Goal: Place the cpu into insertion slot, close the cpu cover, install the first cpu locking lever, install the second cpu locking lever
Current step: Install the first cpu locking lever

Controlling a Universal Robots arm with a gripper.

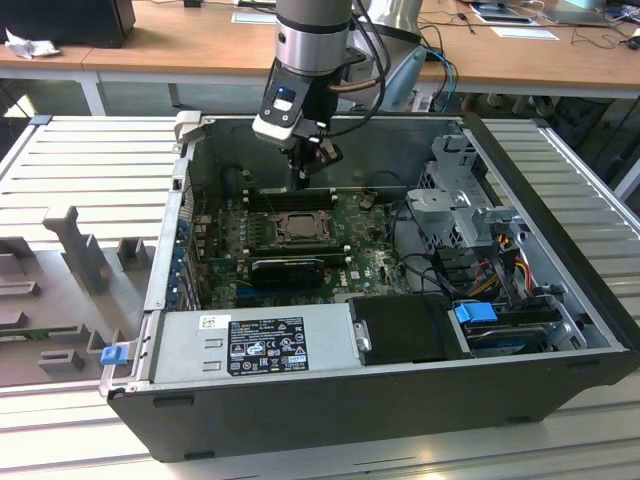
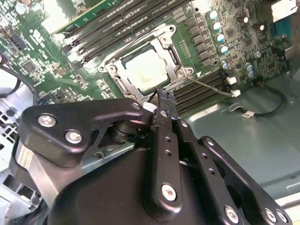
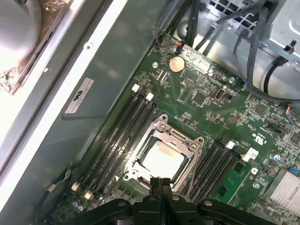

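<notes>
Gripper (image 3: 161,183): fingers pressed together, nothing between them, tips in the air above the cpu cover (image 3: 180,132), touching nothing. Cover lies flat on the insertion slot (image 1: 297,228). The cpu (image 3: 161,158) sits inside its cut-out. Black memory slots (image 3: 117,135) flank both sides. Grey case wall (image 3: 108,61) beyond.

One motherboard (image 3: 206,84), carrying one cpu (image 3: 161,158), one cpu cover (image 3: 183,134) and one coin cell (image 3: 176,64). Memory slot banks (image 3: 124,126): two, one on each side of the cpu cover.
</notes>
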